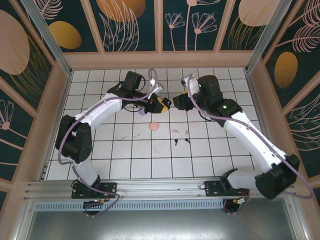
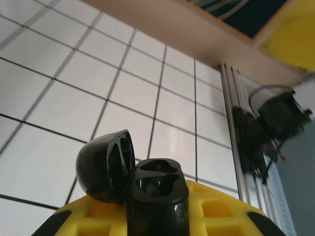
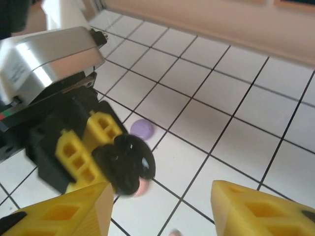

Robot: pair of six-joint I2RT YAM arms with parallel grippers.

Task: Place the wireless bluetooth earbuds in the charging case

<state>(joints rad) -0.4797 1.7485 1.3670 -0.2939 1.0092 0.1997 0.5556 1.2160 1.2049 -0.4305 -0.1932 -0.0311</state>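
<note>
My left gripper (image 1: pixel 161 102) is shut on a black charging case (image 2: pixel 157 189), whose lid (image 2: pixel 106 164) is swung open to the left above two empty sockets. That black case (image 3: pixel 125 162) sits between the left gripper's yellow fingers (image 3: pixel 83 147), lifted above the tiles. My right gripper (image 1: pixel 176 100) faces it from the right; in the right wrist view this gripper (image 3: pixel 160 216) is open, with nothing between its yellow fingers. Two pale pink earbuds (image 1: pixel 175 131) and two black earbuds (image 1: pixel 176 141) lie on the white tiles nearer the arms' bases.
A round lilac case (image 3: pixel 141 128) lies on the tiles to the left of the black case, and a round pink case (image 1: pixel 154 126) lies nearer the middle. Wooden walls (image 1: pixel 160 60) close the tiled floor at the back and sides. An aluminium rail (image 1: pixel 160 187) runs along the front.
</note>
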